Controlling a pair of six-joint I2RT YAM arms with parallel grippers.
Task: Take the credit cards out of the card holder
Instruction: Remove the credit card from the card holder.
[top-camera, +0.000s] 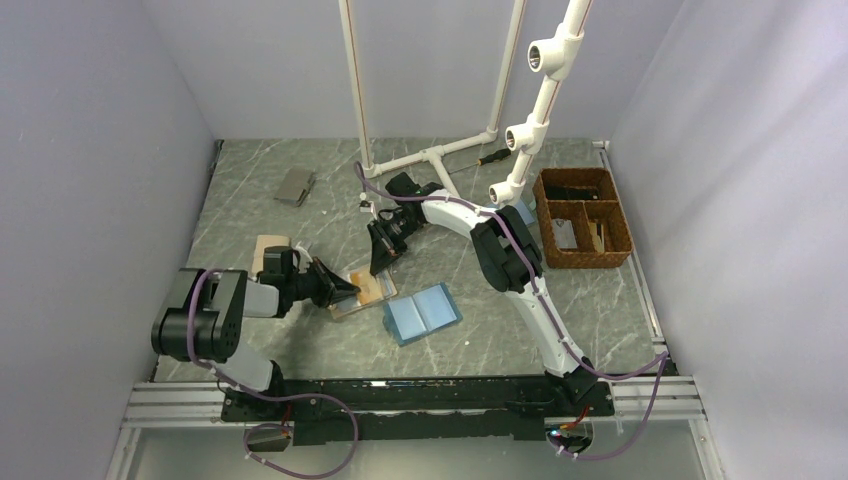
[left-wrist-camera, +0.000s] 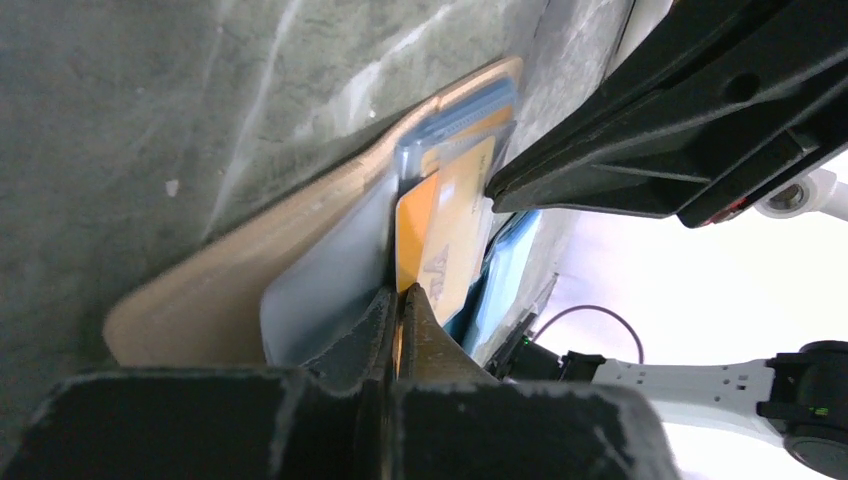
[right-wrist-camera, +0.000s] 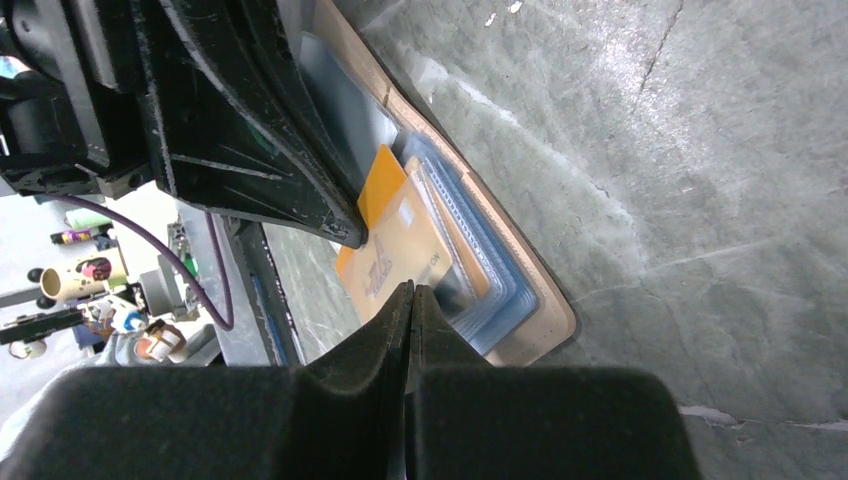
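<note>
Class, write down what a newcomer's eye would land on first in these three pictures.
The left claw and right claw meet nose to nose over the open tan card holder at mid-table, an orange card and a gold card sticking out of it. After that, the light-blue bifold just right of it and the brown basket at the right edge.

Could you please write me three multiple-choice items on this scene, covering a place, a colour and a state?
1. Where is the blue bifold?
A in the basket
B on the table beside the card holder
C by the grey wallet

2. What colour is the card in the left pincer?
A green
B orange
C black

3. The card holder is:
A folded shut
B lifted
C lying open

Answers: 1 B, it lies just right of the card holder. 2 B, the pinched edge is orange. 3 C, its inner panels face up.
</note>
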